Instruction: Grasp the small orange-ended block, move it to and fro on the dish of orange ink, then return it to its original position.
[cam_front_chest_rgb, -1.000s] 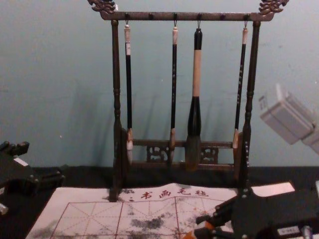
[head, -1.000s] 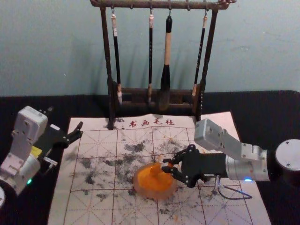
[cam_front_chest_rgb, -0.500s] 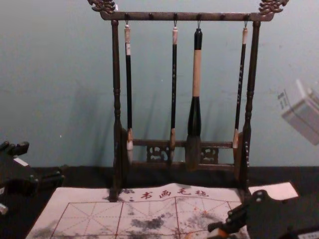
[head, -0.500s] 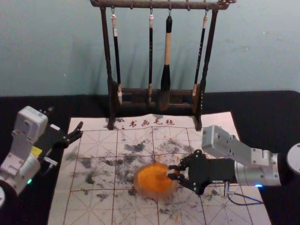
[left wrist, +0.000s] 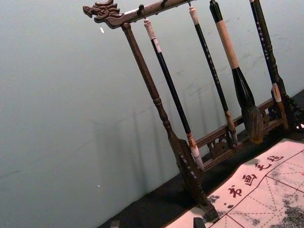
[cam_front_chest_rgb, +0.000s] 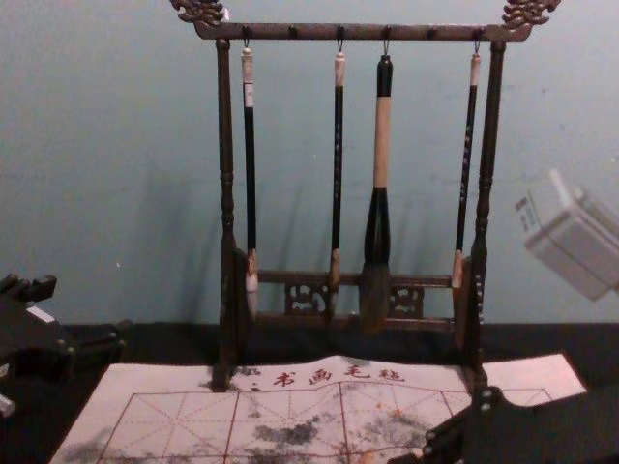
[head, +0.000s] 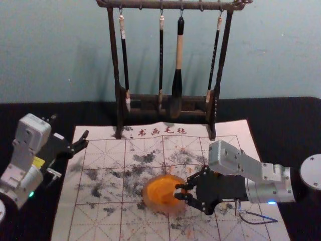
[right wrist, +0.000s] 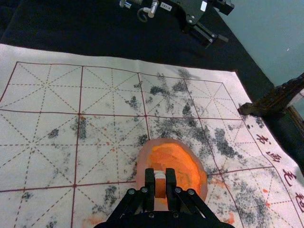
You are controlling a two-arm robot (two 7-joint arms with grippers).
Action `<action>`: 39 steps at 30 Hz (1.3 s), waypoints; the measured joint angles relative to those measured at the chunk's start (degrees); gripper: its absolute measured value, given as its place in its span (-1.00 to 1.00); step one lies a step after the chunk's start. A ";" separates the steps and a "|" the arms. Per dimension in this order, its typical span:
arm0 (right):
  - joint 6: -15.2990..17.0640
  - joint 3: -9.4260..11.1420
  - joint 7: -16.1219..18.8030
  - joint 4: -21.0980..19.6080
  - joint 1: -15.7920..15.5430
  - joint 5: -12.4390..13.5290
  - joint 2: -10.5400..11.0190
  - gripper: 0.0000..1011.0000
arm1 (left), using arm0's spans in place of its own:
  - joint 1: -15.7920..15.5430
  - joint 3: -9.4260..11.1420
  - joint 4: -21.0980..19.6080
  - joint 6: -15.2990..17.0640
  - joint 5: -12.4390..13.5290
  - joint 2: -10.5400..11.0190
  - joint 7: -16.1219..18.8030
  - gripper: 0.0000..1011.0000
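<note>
Right claw grips block at dish | left claw wide by mat | brush rack beyond

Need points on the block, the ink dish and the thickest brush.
Block [right wrist: 160,188]: right wrist view, orange part.
Ink dish [right wrist: 142,164]: right wrist view, pinkish rim.
Thickest brush [cam_front_chest_rgb: 381,145]: chest view, pale section of handle.

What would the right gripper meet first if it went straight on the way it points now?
Probably the orange ink in the dish, with the block that the right gripper holds reaching it first. Whether the block already touches the ink is unclear.
</note>
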 joint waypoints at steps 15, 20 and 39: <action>0.84 -0.25 -1.12 2.33 1.37 -0.80 -1.61 -0.76 | 0.00 0.00 0.00 0.00 0.00 0.00 0.00 0.98; 1.07 -0.16 -1.39 2.92 1.57 -1.04 -1.72 -0.76 | 0.00 0.00 0.00 0.00 0.00 0.00 0.00 0.98; 1.26 2.34 -2.52 0.27 -0.19 -0.23 0.55 -0.76 | 0.00 0.00 0.00 0.00 0.00 0.00 0.00 0.98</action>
